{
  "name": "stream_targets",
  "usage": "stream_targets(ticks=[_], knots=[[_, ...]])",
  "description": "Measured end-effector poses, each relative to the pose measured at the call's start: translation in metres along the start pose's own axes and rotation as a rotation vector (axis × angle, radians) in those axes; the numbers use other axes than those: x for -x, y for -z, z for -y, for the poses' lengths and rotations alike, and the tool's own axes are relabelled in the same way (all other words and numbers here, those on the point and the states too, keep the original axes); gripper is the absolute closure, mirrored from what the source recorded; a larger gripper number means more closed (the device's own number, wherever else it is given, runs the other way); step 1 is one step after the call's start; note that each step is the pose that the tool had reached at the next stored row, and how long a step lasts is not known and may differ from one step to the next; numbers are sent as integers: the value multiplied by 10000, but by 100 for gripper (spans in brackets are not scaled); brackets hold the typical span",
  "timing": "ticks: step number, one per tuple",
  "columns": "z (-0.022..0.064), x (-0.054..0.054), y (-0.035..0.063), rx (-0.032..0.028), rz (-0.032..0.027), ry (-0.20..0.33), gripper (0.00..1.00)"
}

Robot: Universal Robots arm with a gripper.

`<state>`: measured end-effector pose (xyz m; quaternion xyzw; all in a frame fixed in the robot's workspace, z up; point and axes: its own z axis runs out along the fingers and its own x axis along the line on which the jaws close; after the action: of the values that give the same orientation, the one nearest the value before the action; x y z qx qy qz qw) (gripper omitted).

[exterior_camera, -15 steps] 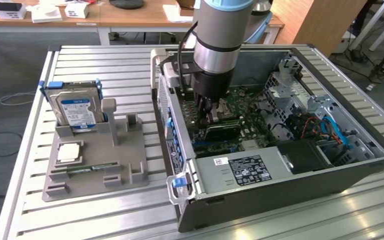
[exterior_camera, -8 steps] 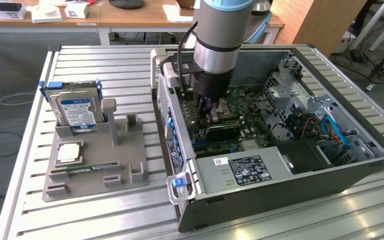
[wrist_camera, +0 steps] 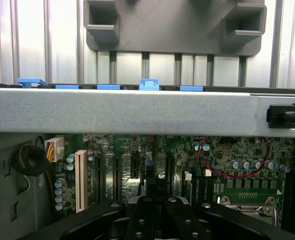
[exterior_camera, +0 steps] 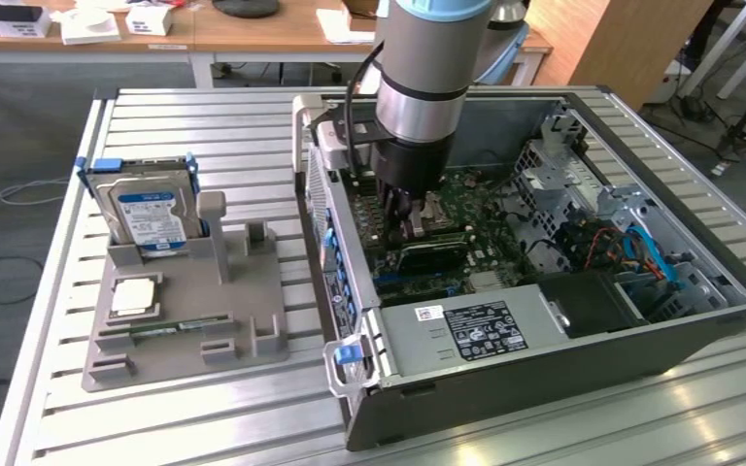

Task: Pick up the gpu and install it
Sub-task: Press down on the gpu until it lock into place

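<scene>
Jaws together above the motherboard (exterior_camera: 477, 243) inside the case (exterior_camera: 684, 340); wrist view adds slots (wrist_camera: 115, 175) and red wire (wrist_camera: 227, 172); hard drive (exterior_camera: 147, 214) in exterior view.

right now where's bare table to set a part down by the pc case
The slatted table is bare behind the hard drive, and along the front edge below the grey fixture and the case. Inside the case it is crowded: the shut gripper sits low over the motherboard.
</scene>
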<state>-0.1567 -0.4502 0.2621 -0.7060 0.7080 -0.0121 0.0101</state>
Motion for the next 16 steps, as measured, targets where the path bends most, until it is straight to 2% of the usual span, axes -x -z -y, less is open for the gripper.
stream_targets(ticks=[16], knots=[[0, 0, -2, -3, 5, 0, 89]])
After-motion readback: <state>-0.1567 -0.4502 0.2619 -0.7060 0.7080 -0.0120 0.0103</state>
